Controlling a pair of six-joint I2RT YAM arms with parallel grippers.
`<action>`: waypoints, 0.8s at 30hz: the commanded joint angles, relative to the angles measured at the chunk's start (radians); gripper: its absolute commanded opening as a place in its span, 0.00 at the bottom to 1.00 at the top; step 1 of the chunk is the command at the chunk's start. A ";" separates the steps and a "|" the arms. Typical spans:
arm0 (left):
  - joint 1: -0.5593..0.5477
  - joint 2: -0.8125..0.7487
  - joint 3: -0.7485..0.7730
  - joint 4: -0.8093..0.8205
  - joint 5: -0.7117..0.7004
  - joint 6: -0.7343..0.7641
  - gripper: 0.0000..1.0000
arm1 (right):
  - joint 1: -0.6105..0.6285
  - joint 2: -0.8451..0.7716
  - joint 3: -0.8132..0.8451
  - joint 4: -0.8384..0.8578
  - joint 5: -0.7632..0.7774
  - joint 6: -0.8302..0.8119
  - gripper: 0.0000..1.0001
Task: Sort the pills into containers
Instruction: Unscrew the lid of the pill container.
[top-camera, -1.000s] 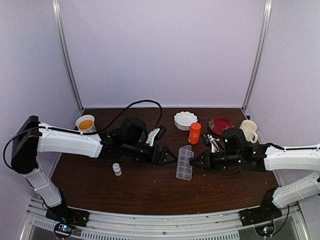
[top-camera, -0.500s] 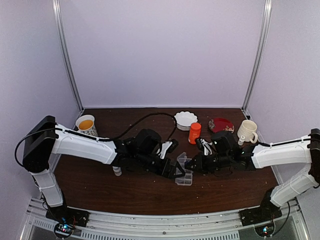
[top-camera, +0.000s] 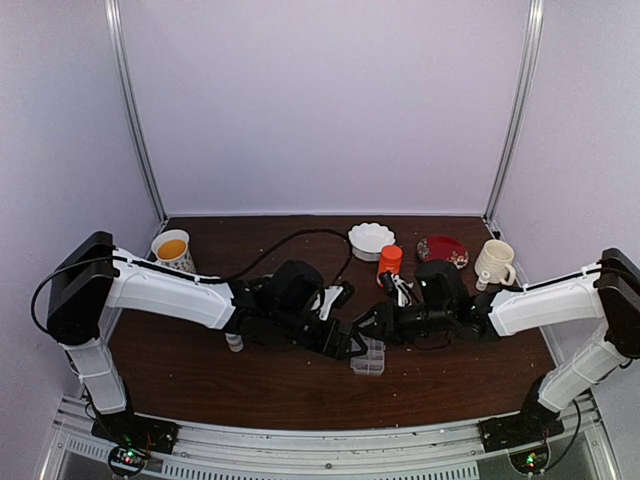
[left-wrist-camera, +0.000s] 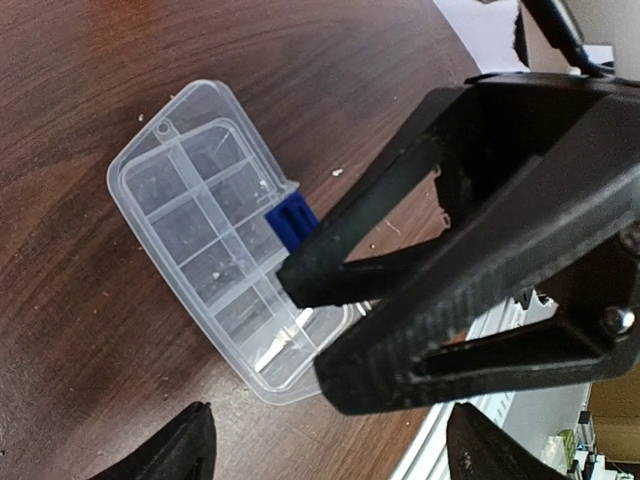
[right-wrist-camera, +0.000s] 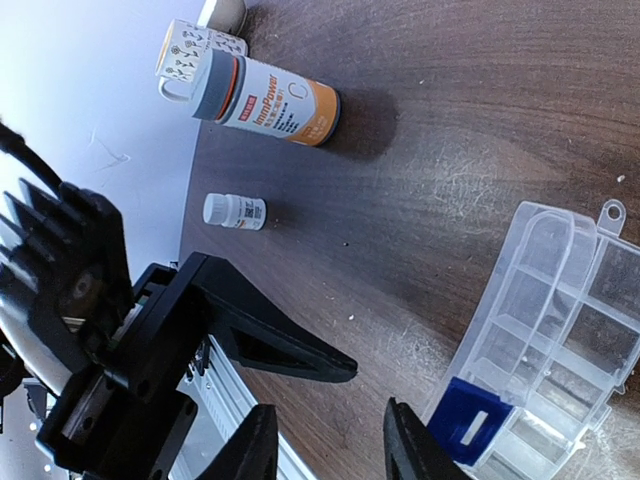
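The clear pill box (left-wrist-camera: 205, 240) with a blue latch (left-wrist-camera: 290, 222) lies flat on the brown table, and its small cells are the containers. A few tiny pale pills (left-wrist-camera: 216, 272) show inside the cells. My left gripper (left-wrist-camera: 335, 450) hangs open just above the box's near end, nothing between its fingers. My right gripper (right-wrist-camera: 330, 450) is open too, beside the pill box (right-wrist-camera: 550, 330) and tip to tip with the left one. In the top view both grippers, left (top-camera: 352, 345) and right (top-camera: 375, 326), meet over the pill box (top-camera: 369, 362).
A grey-capped labelled bottle (right-wrist-camera: 265, 100) stands upright. A small white bottle (top-camera: 233, 342) stands left of the box. Behind are an orange bottle (top-camera: 390, 258), a white bowl (top-camera: 371, 238), a red plate (top-camera: 443, 248), a mug (top-camera: 494, 260) and a patterned cup (top-camera: 172, 247).
Both arms have reached inward until the grippers meet over the pill box. The right gripper has gone from shut to open. The box now lies nearer the front edge.
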 joint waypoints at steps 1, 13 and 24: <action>0.005 0.010 0.021 0.006 -0.023 0.013 0.82 | 0.004 -0.014 0.026 0.051 -0.009 0.010 0.39; 0.005 -0.022 0.023 -0.015 -0.051 0.001 0.80 | -0.008 -0.218 0.069 -0.377 0.268 -0.184 0.20; 0.006 -0.021 0.087 -0.017 -0.045 -0.005 0.70 | -0.019 -0.108 0.023 -0.324 0.242 -0.176 0.00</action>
